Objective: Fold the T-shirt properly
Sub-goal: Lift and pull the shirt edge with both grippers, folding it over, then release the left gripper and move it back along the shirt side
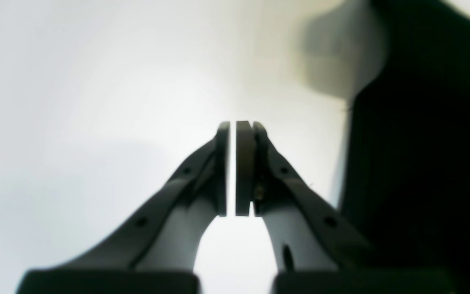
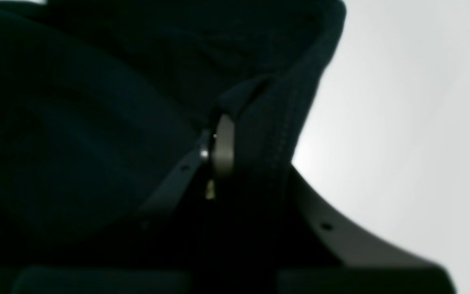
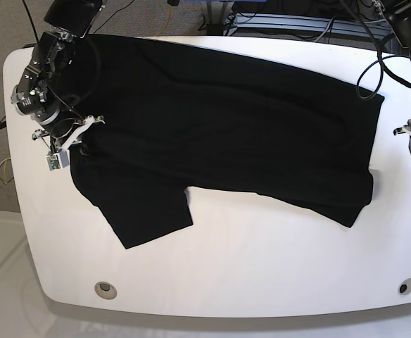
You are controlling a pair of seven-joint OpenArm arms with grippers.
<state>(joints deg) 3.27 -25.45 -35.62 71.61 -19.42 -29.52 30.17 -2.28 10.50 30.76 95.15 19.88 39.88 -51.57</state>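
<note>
Right pincer (image 2: 235, 151) at base-view left clamps T-shirt (image 3: 219, 134) hem, prob. to lift a fold. Left pincer (image 1: 232, 167) closed, empty, over bare desk (image 3: 262, 267).

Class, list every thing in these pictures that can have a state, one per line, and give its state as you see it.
T-shirt: spread across the white table, far side folded in, one sleeve sticking out toward the near edge.
Right pincer: shut on the T-shirt's stitched hem.
Left pincer: shut, holding nothing, over bare table beside the T-shirt's edge.
</note>
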